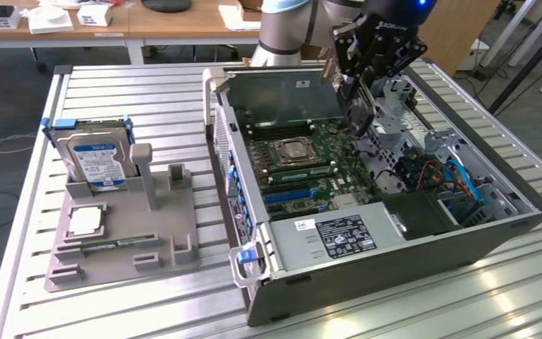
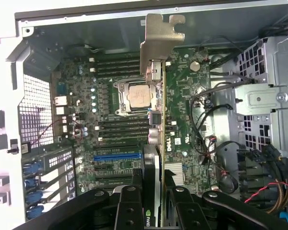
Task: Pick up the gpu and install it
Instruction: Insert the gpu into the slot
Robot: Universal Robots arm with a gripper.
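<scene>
Silver bracket (image 2: 161, 38) foremost, the gpu (image 2: 156, 160) sits clamped edge-on in the gripper (image 2: 152, 186); poised above the motherboard (image 2: 182, 91) for slotting.

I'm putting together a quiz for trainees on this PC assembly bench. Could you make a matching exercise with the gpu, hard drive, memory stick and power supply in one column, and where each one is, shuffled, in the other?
Things:
1. gpu
2. hard drive
3. memory stick
4. power supply

Places:
A. lying flat in the grey holder
B. fixed inside the computer case, bearing a black label
C. gripped in the pincer, edge-on above the motherboard
D. standing upright at the grey holder's far end

Pairs: 1-C, 2-D, 3-A, 4-B
</scene>
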